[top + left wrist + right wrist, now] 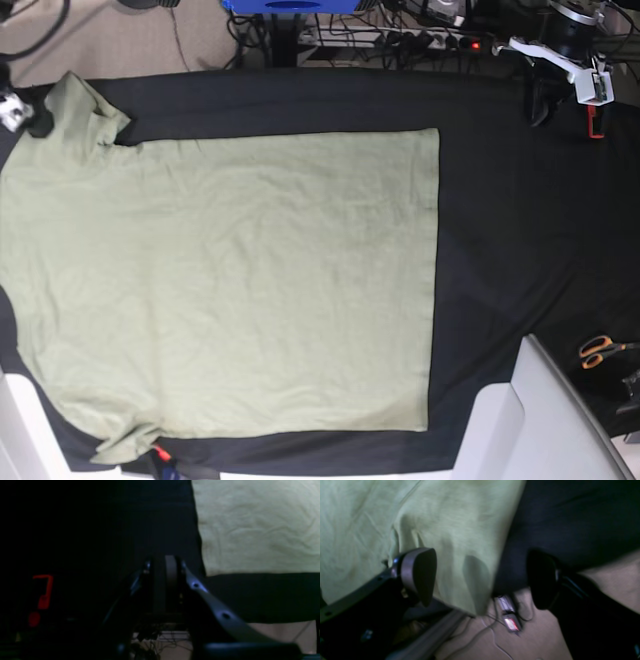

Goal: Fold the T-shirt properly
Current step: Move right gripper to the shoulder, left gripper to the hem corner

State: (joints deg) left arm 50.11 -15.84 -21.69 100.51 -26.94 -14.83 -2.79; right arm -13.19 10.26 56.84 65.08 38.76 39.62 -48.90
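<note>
The pale sage-green T-shirt (230,280) lies spread flat on the black tablecloth (520,230), hem to the right and sleeves at the left. My right gripper (480,577) is open at the table's far left corner (12,110). Its pads (420,575) stand either side of the upper sleeve (460,535), which droops over the table edge. My left gripper (165,567) looks shut and empty over bare black cloth, just off the shirt's upper right hem corner (207,570). It also shows in the base view (540,105) at the top right.
Orange-handled scissors (600,350) lie at the right edge. White panels (530,420) stand at the bottom right and bottom left. A red clamp (593,122) hangs by the left arm. Cables and a power strip (510,622) lie on the floor beyond the table.
</note>
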